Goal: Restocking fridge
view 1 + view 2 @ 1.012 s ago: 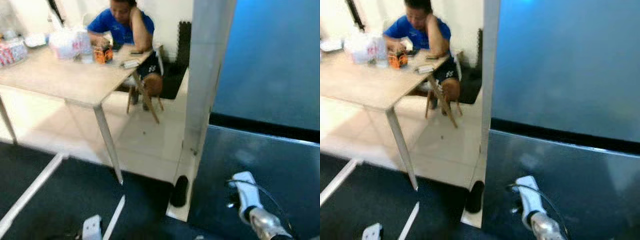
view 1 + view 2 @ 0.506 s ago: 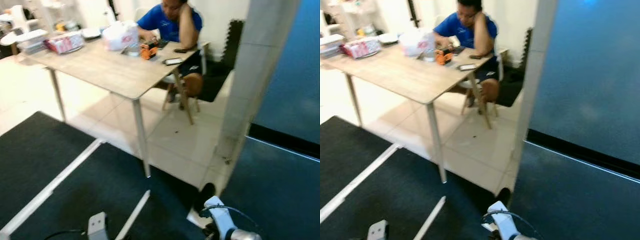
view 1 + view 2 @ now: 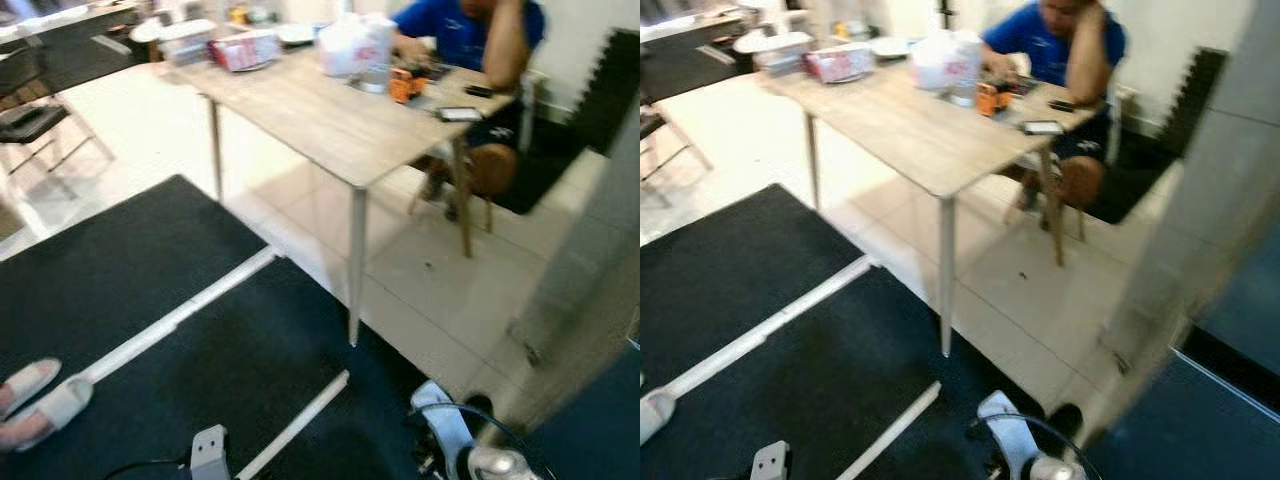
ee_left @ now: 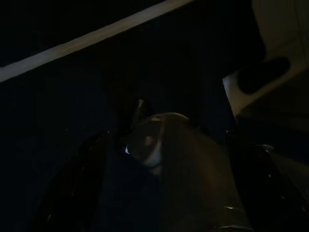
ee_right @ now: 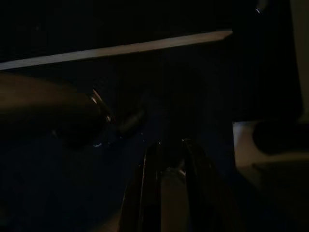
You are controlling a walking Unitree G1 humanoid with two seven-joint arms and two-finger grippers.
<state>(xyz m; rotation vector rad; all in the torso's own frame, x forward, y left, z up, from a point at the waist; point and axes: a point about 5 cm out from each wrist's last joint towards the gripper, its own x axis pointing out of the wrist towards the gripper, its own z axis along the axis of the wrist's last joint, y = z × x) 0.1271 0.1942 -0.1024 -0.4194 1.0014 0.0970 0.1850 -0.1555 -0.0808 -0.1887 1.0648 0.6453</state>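
Turning away from the fridge, the robot's head now looks more to its left, so the whole picture has slid: more black mat and more table show than a second ago, and the blue fridge door has nearly gone from the head views. That is the camera moving, not the things.

Far left on the floor lie pale slippers (image 3: 40, 395), with someone's toes in them. Next come the black mats (image 3: 130, 270) with a white strip (image 3: 180, 315) between them, laid over a shiny cream tile floor (image 3: 150, 130). A dark chair (image 3: 35, 115) stands at the far left edge.

The left arm (image 3: 208, 452) hangs low and is moving. Its wrist view is very dark; the left gripper (image 4: 164, 159) has its fingers spread wide, with a rounded, bottle-like object between them.

In the middle is a long wooden table (image 3: 890, 120). On it sit a white bag (image 3: 945, 60), a red-and-white pack (image 3: 838, 63), an orange box (image 3: 987, 98) and a phone (image 3: 1042, 127). These may be the things to carry to the fridge. A person in a blue shirt (image 3: 1055, 45) sits on a stool behind it.

The right arm (image 3: 450, 440) hangs low too. The right gripper (image 5: 166, 169) has its fingers close together, and I see nothing held.

The fridge (image 3: 1230, 400) is at the far right, its door closed.
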